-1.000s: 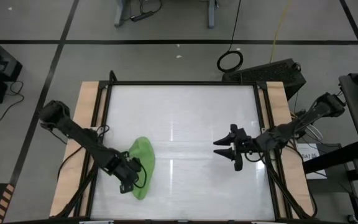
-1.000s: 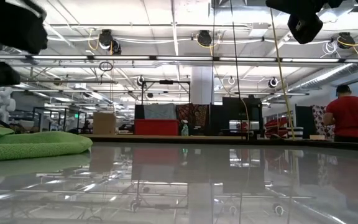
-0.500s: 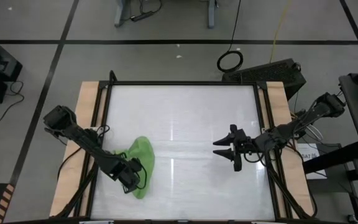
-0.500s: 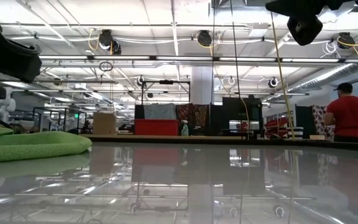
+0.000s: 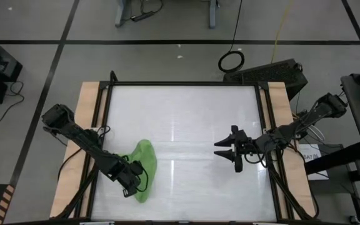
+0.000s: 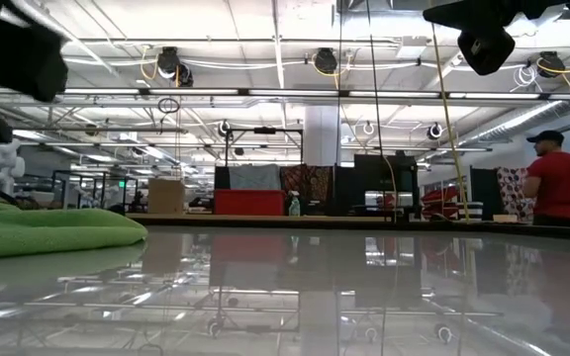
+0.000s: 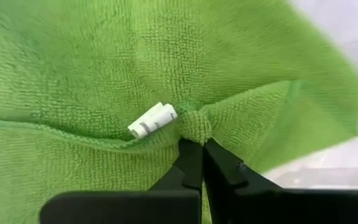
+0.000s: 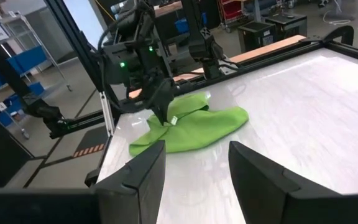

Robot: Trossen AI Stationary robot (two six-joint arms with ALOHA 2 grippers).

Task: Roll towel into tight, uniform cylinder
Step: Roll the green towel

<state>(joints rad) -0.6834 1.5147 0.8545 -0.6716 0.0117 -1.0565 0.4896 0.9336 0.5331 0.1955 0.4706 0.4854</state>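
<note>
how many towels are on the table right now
1. The single lime-green towel lies bunched near the table's front-left corner, with the left gripper shut on a pinch of it. No other cloth lies on the table.

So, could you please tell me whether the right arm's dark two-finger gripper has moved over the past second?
No. In the high view the right gripper hangs open at the same spot beside the table's right rail, well clear of the lime-green towel.

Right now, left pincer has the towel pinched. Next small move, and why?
Probably lift the pinched corner slightly and draw it over the cloth to start a fold. The left pincer is shut on a bunched bit of the towel, which lies crumpled, not rolled. The right pincer waits open, apart from it.
</note>
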